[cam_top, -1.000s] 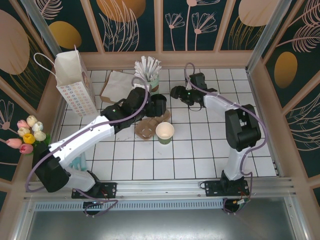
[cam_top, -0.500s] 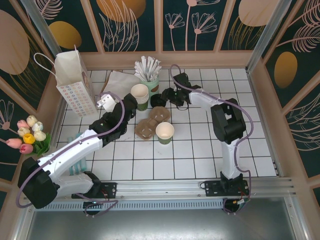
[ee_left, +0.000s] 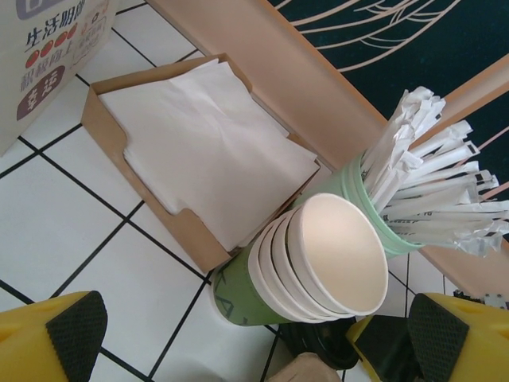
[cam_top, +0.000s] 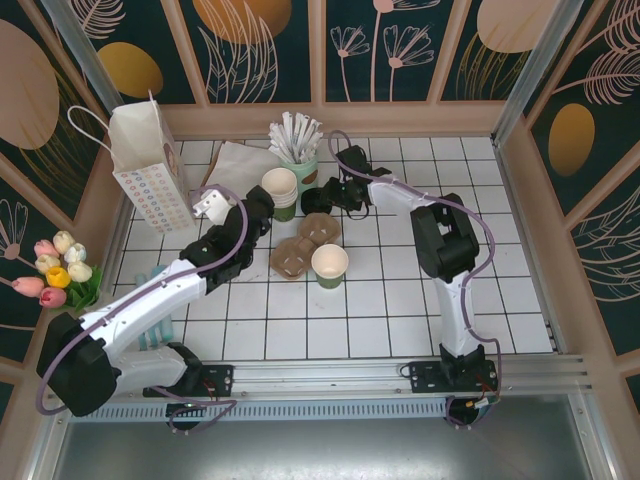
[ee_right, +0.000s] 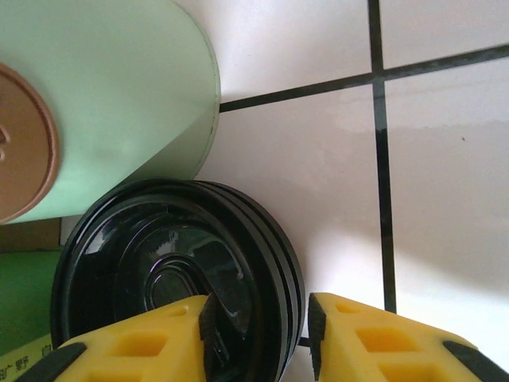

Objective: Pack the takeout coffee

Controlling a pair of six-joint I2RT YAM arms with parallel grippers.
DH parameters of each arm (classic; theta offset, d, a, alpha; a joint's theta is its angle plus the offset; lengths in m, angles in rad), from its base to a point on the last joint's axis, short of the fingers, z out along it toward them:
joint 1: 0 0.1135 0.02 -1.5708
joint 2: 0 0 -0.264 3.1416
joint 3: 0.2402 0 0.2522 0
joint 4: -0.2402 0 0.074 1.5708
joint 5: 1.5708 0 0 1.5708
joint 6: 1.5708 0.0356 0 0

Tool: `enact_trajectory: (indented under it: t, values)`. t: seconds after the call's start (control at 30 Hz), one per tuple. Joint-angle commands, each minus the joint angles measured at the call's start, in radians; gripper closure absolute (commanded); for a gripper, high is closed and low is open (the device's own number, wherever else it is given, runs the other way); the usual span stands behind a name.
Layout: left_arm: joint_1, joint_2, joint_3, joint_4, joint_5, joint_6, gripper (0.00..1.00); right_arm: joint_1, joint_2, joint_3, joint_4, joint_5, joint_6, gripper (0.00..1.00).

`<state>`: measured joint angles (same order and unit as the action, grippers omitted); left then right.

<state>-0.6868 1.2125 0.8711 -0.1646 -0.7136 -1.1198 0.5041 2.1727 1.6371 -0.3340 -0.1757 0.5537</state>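
The takeout coffee [cam_top: 330, 264] stands open-topped on the white tiles, just beside the right end of the brown pulp carrier [cam_top: 303, 246] and apart from both arms. The left gripper [ee_left: 254, 334] hangs with fingers spread wide before the stack of paper cups [ee_left: 322, 259]. The right gripper [ee_right: 257, 326] has its fingers narrow astride the rim of the black lids [ee_right: 159, 263]; whether they pinch it I cannot tell

The cup [cam_top: 330, 264] is dark green with cream inside, the lids [ee_right: 159, 270] black, the bag [cam_top: 150, 168] seemingly dotted.
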Motion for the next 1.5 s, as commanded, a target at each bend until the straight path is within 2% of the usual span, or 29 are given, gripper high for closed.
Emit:
enact_trajectory:
  t: [0.0,0.17,0.4,0.5,0.73,0.9,1.2,1.47]
  values:
    - [0.009,0.02,0.008,0.021,0.014,0.017,0.01,0.004,0.028,0.042,-0.036,0.011,-0.033,0.66]
    - [0.013,0.038,0.017,0.027,0.034,0.025,0.02,0.004,0.05,0.069,-0.064,0.022,-0.057,0.67]
    - [0.014,0.046,0.022,0.028,0.047,0.025,0.02,0.007,0.028,0.079,-0.07,0.083,-0.088,0.81]
    - [0.014,0.053,0.027,0.029,0.056,0.031,0.01,0.008,0.01,0.078,-0.071,0.111,-0.107,0.84]
    - [0.014,0.079,0.048,0.031,0.08,0.044,0.01,0.017,-0.031,0.056,-0.061,0.169,-0.142,0.83]
    - [0.015,0.092,0.056,0.031,0.096,0.049,0.01,0.019,-0.04,0.05,-0.05,0.173,-0.153,0.78]
    - [0.015,0.097,0.058,0.03,0.101,0.053,0.01,0.028,-0.05,0.049,-0.045,0.184,-0.179,0.87]
    - [0.016,0.088,0.057,0.085,0.178,0.17,0.01,0.033,-0.157,-0.018,0.021,0.261,-0.241,0.86]
